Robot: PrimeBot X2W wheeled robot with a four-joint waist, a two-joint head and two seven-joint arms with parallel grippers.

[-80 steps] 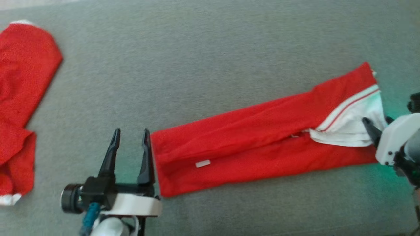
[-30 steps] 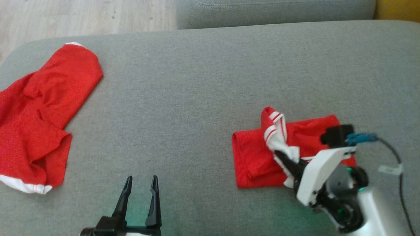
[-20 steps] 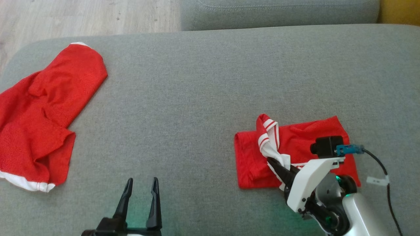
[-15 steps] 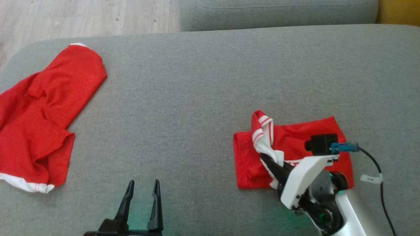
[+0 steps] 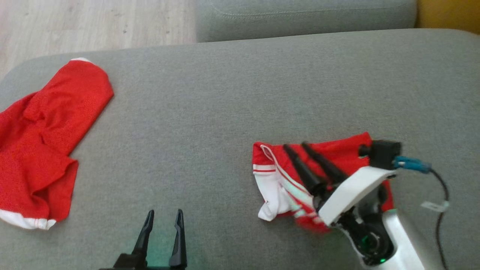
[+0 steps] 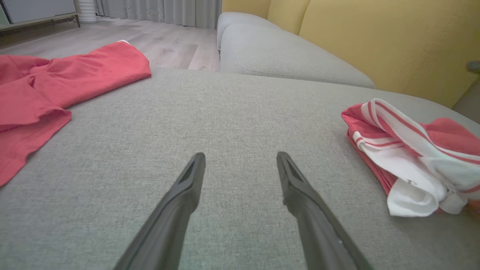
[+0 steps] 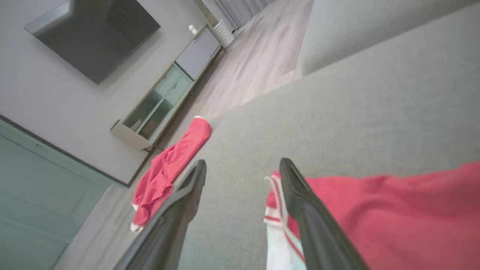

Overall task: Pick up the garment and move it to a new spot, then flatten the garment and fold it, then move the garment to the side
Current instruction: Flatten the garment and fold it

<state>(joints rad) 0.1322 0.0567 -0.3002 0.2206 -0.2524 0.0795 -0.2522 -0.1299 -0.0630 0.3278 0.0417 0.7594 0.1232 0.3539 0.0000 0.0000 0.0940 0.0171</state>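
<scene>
The folded red-and-white garment point(image 5: 270, 183) lies at the near right of the sofa cushion point(image 5: 225, 112), and the right gripper point(image 5: 294, 147) hangs over it with jaws apart, likely so the fold can settle, while the left gripper point(image 5: 164, 214) rests at the near left, jaws apart also.

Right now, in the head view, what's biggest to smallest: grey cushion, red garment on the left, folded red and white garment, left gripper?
1. grey cushion
2. red garment on the left
3. folded red and white garment, partly hidden by the right gripper
4. left gripper, cut off at the bottom
</scene>
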